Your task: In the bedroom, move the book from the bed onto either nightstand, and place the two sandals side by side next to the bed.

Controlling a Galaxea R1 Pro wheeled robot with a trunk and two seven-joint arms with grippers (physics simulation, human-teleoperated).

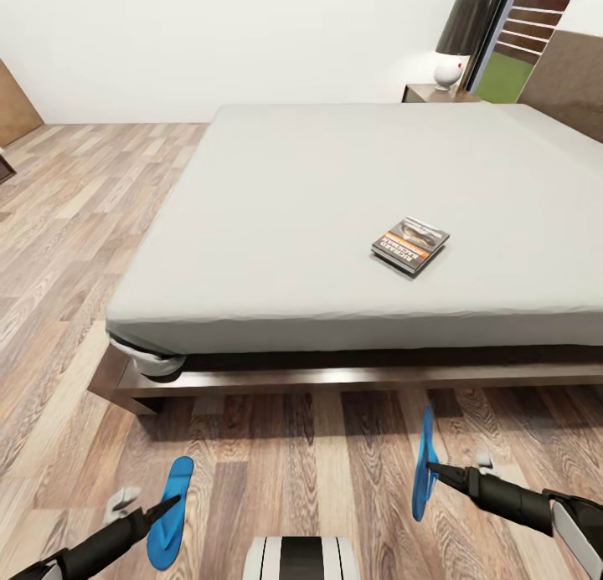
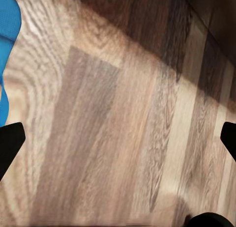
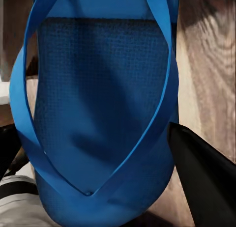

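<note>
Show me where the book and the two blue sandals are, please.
book [image 1: 410, 244]: head view, middle of its cover.
left sandal [image 1: 171, 513]: head view, middle of its sole.
right sandal [image 1: 425, 463]: head view, its edge-on sole; also [image 3: 98, 104], right wrist view, footbed.

A home bedroom: a wide low bed beyond both grippers, a lamp on a nightstand farther off, plank floor, white walls.

The only lettering stands on the cover of the book lying on the bed: white capital letters run along the orange band at the cover's edge. At this size they look like "RICHARD BACHMAN", though they are too small and slanted to read with certainty.
</note>
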